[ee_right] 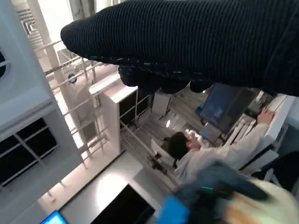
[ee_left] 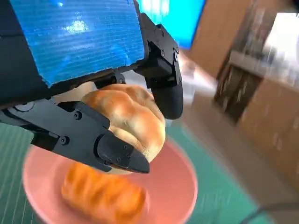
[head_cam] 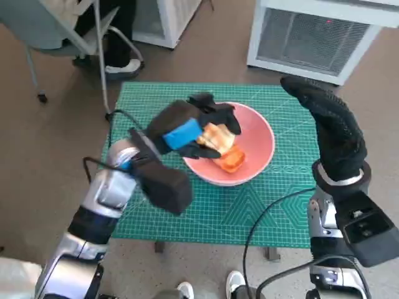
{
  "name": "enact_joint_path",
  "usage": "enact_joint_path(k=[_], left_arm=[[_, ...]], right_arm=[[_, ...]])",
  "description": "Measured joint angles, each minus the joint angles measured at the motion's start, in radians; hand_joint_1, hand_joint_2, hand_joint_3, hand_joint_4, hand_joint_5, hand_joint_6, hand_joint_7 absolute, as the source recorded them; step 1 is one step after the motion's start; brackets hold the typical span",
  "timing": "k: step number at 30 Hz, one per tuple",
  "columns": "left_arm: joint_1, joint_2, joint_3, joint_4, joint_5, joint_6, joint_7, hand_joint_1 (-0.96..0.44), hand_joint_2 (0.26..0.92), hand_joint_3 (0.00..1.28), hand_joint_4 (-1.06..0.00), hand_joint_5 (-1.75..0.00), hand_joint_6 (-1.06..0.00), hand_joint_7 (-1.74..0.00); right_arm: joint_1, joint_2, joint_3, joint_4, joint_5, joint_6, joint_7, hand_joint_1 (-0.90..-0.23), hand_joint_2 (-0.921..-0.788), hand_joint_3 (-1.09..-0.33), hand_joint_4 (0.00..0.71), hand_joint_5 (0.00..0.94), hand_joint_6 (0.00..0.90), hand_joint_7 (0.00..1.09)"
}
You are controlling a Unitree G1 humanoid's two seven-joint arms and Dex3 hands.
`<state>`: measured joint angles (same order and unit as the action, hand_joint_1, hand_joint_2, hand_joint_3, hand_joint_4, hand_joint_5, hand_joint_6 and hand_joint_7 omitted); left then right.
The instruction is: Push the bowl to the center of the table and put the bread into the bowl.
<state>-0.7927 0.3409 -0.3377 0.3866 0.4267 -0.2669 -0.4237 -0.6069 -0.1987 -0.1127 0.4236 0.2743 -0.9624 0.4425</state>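
Observation:
A pink bowl [head_cam: 259, 140] sits near the middle of the green mat [head_cam: 274, 205]. My left hand [head_cam: 187, 128] hovers over the bowl's left side and grips a pale golden bread roll [head_cam: 215, 135]; the left wrist view shows the roll [ee_left: 128, 114] clamped between the black fingers [ee_left: 103, 140] above the bowl [ee_left: 177, 186]. An orange-brown piece of bread [head_cam: 232, 160] lies inside the bowl, also seen below the hand [ee_left: 103, 196]. My right hand [head_cam: 330, 121] is raised at the right of the bowl, holding nothing, its gloved fingers stretched out.
A white cabinet with a grille [head_cam: 312, 37] stands beyond the table's far edge. A chair [head_cam: 68, 37] and a person's feet [head_cam: 121, 65] are at the far left. A person sits in the background of the right wrist view [ee_right: 205, 154].

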Motion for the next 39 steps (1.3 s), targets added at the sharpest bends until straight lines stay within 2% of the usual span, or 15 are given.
enact_joint_path(k=[5,9,14,20,25,31,35,39], left_arm=[[-0.020,-0.001,-0.024,0.043,0.006,0.039,-0.060,-0.31,0.921,0.07,-0.40,-0.02,-0.46,-0.23],[-0.022,0.002,-0.034,0.057,0.008,0.051,-0.078,-0.32,0.921,0.07,-0.39,-0.01,-0.47,-0.17],[-0.022,0.002,-0.034,0.062,0.006,0.052,-0.076,-0.32,0.921,0.07,-0.32,0.00,-0.42,-0.12],[-0.001,-0.002,0.006,0.050,-0.020,0.030,-0.018,-0.35,0.921,0.08,-0.20,0.00,-0.33,-0.06],[0.033,-0.025,0.063,0.046,-0.078,-0.056,0.065,-0.39,0.921,0.10,-0.17,0.00,-0.29,-0.03],[0.060,-0.075,0.132,0.068,-0.168,-0.214,0.162,-0.42,0.921,0.14,-0.18,-0.01,-0.29,-0.03],[0.073,-0.107,0.184,0.081,-0.244,-0.319,0.200,-0.43,0.921,0.17,-0.21,-0.02,-0.29,-0.02],[0.085,-0.138,0.222,0.073,-0.316,-0.369,0.213,-0.43,0.921,0.21,-0.25,-0.03,-0.30,-0.02]], right_arm=[[0.004,0.000,-0.005,-0.008,-0.007,-0.003,-0.009,-0.613,-0.921,-0.776,0.259,0.000,-0.001,0.65],[0.007,-0.001,-0.007,-0.015,-0.013,-0.004,-0.018,-0.613,-0.921,-0.777,0.259,0.000,-0.001,0.65],[0.011,-0.002,-0.007,-0.023,-0.038,-0.004,-0.028,-0.611,-0.921,-0.779,0.259,0.000,-0.001,0.65],[0.011,-0.004,-0.008,-0.024,-0.045,-0.004,-0.038,-0.605,-0.921,-0.779,0.259,0.000,-0.001,0.65],[0.010,-0.009,-0.009,-0.024,-0.046,-0.001,-0.045,-0.602,-0.921,-0.777,0.259,0.000,-0.001,0.65],[0.002,-0.017,-0.009,-0.026,-0.039,0.025,-0.047,-0.605,-0.921,-0.762,0.260,0.001,0.007,0.64],[-0.011,-0.018,-0.009,-0.030,-0.026,0.051,-0.046,-0.611,-0.921,-0.746,0.262,0.001,0.032,0.61],[-0.021,-0.017,-0.006,-0.033,-0.004,0.067,-0.046,-0.605,-0.921,-0.738,0.264,0.001,0.058,0.57]])
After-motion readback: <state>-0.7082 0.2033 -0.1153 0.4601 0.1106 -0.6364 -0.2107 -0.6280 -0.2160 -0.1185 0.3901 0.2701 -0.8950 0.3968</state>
